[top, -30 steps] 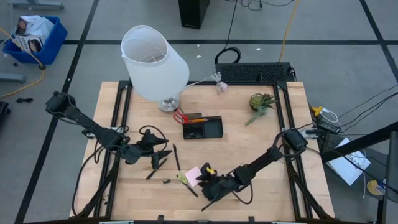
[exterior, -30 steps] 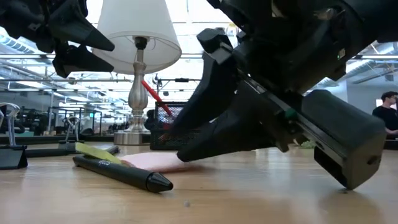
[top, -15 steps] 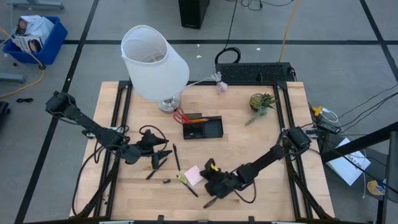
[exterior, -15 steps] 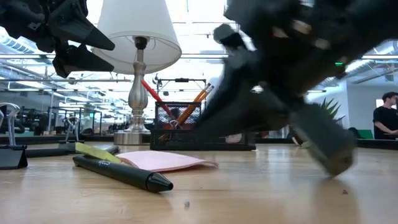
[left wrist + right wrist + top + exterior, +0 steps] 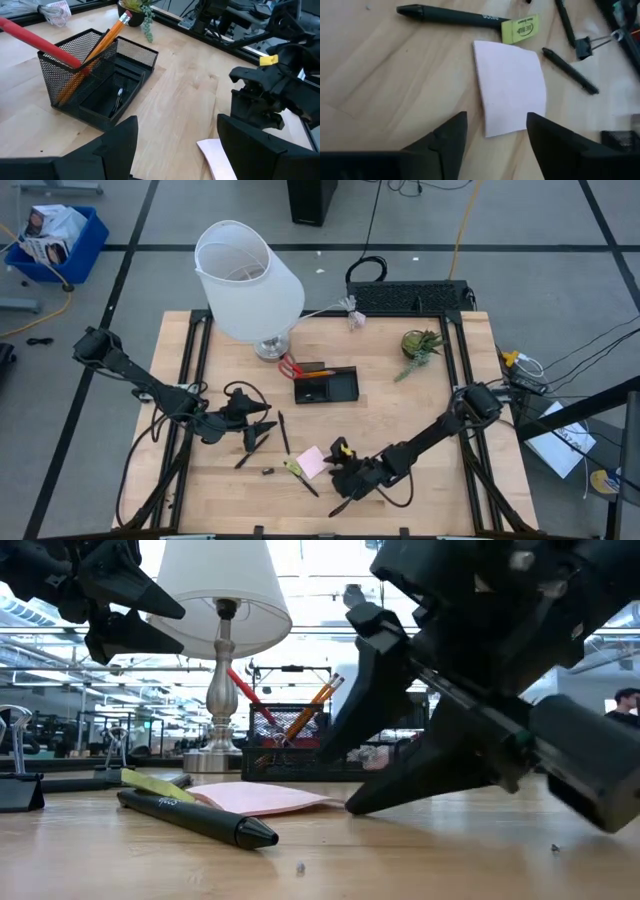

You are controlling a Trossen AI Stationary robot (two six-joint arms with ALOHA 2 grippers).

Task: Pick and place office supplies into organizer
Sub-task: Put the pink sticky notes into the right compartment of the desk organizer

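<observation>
Here, the flat pink paper sticky-note pad [image 5: 510,85] is seen just ahead of the right gripper [image 5: 495,131]. Its fingers are spread, nothing grasped.

Right claw [image 5: 335,476] has lifted slightly off the pink sticky-note pad [image 5: 311,462]. Its fingers, nearly closed mid-interval, now stand apart again. Pad left flat, uncovered on the table [image 5: 400,420].

The wooden counter [image 5: 420,420] stands on a grey floor [image 5: 540,220] crossed by dark lines, with a blue bin [image 5: 55,240] of papers off to one side and a black box [image 5: 312,200] beyond the far edge. A white-shaded lamp [image 5: 248,280] sits on the counter. Behind it the room shows long ceiling lights [image 5: 330,580] and a person [image 5: 622,710] at the edge.
</observation>
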